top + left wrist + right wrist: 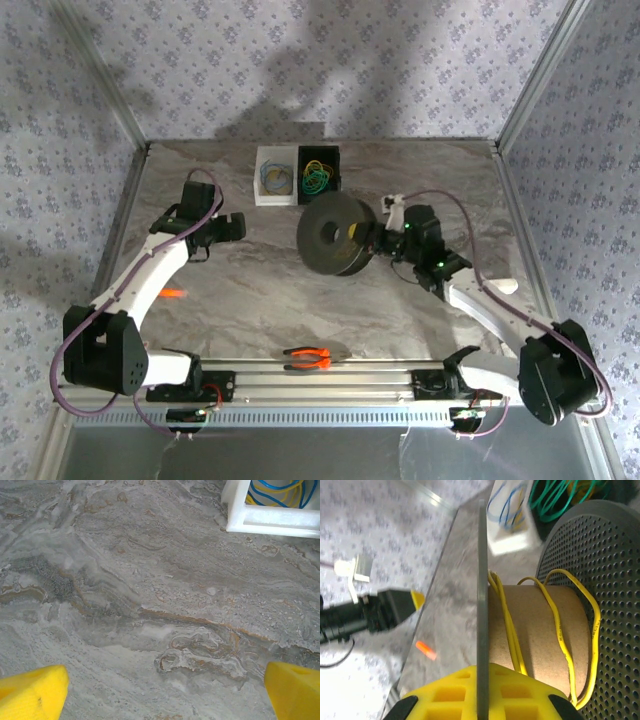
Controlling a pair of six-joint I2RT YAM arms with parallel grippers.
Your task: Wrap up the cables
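A: What's the right gripper (480,700) doing?
B: It's clenching the spool (335,235) by its flange. The yellow cable (565,630) is sitting loose on the core (530,630), so you're wanting tension while turning.
A: And the left gripper (162,692)?
B: It's hanging released over bare table (125,580), near the white box (270,520) holding more cables (277,178). Open room is lying left, and the black box (320,152) is crowding the spool's far side.
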